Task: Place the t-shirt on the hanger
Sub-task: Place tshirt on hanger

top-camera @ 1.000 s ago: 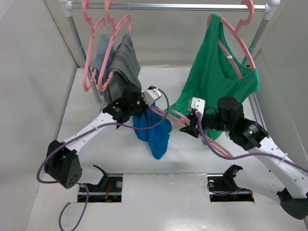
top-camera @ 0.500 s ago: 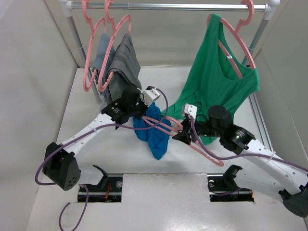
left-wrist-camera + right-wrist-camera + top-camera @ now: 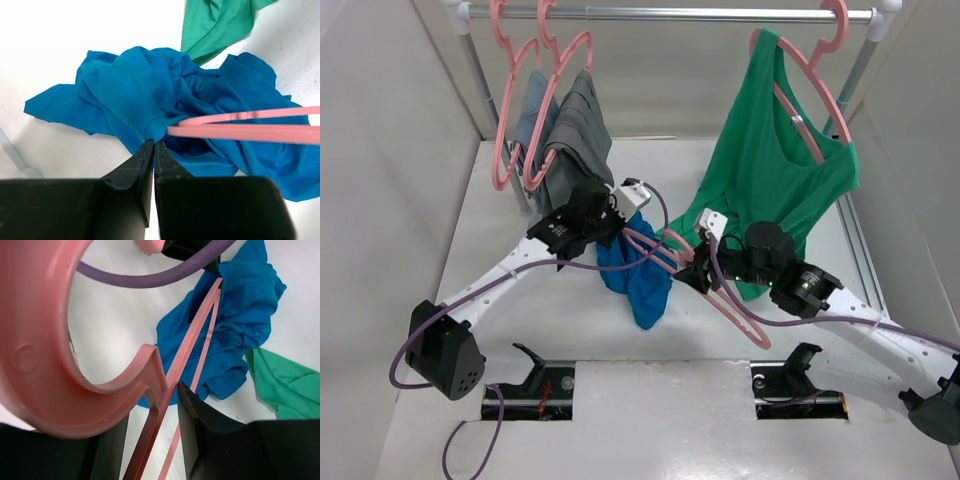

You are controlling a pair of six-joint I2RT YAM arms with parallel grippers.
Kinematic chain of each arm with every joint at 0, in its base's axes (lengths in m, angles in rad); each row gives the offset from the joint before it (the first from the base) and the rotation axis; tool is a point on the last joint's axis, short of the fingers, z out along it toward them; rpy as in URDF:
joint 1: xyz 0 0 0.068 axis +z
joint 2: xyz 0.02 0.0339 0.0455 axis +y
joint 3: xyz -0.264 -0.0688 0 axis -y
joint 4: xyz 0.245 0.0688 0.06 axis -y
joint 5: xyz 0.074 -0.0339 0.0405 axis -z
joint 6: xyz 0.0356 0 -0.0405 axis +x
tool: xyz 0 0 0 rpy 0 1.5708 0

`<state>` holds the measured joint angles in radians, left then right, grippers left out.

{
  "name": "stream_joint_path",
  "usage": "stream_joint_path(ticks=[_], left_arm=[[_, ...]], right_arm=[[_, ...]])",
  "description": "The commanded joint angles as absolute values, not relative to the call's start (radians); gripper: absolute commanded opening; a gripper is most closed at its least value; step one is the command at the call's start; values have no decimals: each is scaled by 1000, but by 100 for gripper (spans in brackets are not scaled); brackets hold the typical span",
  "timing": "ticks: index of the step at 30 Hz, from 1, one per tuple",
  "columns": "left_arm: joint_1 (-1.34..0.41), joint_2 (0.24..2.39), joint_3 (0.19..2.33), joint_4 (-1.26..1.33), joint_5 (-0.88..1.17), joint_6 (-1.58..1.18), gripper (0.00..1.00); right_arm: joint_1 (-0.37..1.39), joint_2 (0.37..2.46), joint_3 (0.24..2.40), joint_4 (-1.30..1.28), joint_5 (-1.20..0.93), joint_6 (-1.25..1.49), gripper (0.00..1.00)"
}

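pinches a fold of the t-shirt (image 3: pixel 145 95) in the left gripper (image 3: pixel 152 143), jaws shut. clamps the hanger (image 3: pixel 45 370) below its hook in the right gripper (image 3: pixel 150 412), jaws partway apart. pokes one hanger shoulder into the t-shirt, bunched between the grippers.

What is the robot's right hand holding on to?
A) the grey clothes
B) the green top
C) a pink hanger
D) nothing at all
C: in the right wrist view, the right hand has its two black fingers closed on the pink hanger, just below the curved hook.
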<state>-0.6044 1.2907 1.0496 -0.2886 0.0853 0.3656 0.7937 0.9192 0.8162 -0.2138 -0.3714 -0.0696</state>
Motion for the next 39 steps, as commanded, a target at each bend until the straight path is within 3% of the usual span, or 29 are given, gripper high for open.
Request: stream_joint_path(ticks=[1,8,24,30,39], left_arm=[[-603,1244,1057,-261,86,379,0],[-603,1253,1066,-252,124,370,0],[-603,1272,1112,-242,83,344,0],[-603,1281,1114,-233,15,353,0],[-603,1252,1075,-281,71,319,0]], right_arm=[[802,942,827,-130,-287,-46,0],[802,1032,836,-35,-348,-55,0],[842,980,857,26,-394,20,0],[842,1015,897,26,-440,123,0],[842,1048,856,104,-417,310,0]])
